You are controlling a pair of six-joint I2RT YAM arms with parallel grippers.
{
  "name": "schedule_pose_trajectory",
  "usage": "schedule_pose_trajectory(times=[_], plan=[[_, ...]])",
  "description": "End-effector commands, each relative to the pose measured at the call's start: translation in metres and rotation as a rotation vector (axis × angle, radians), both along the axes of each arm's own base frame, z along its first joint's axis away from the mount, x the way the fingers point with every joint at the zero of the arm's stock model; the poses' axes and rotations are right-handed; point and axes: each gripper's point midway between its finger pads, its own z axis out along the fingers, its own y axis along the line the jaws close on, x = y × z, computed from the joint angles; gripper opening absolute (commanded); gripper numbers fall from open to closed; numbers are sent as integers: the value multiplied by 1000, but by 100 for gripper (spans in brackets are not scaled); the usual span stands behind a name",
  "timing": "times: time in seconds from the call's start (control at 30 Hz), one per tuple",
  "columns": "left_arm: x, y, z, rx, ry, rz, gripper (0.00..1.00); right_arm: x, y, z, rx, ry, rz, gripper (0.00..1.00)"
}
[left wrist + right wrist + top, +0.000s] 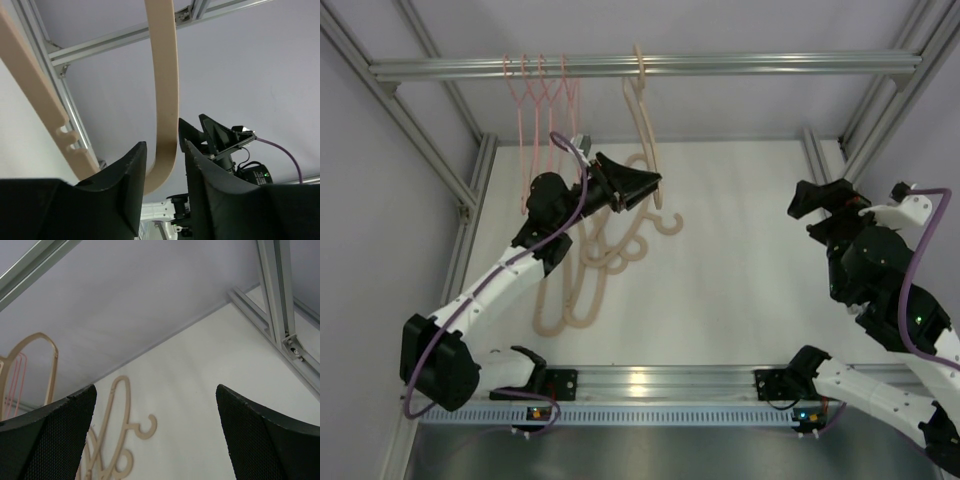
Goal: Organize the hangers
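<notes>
Rail (770,63) above the left gripper (648,182): pink hangers (540,100) hung to its left, one hung beige hanger (645,110) directly over it. Loose beige hangers (590,270) lie heaped on the table (740,260) beneath and behind it. Left gripper: fingers opening around the hung beige hanger's lower curve, releasing it; right gripper (156,387): well apart, fingers spread wide, holding nothing.

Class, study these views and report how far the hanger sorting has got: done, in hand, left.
Done: the pink hangers hang together on the rail. In hand: the left gripper is releasing one beige hanger hooked on the rail. Left: a pile of beige hangers lies on the table; the right gripper is open and empty.
</notes>
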Motion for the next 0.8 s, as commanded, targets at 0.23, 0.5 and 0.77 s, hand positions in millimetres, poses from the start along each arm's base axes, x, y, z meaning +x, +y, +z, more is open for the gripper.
schedule_pose_trajectory(times=[0.23, 0.5, 0.77], plan=[[-28, 21, 20, 117, -128, 69, 57, 11, 14, -22, -8, 45, 13, 99], [-62, 21, -2, 416, -258, 142, 59, 14, 19, -44, -32, 81, 22, 99], [-99, 50, -88, 805, -253, 383, 57, 14, 15, -57, -49, 100, 8, 99]])
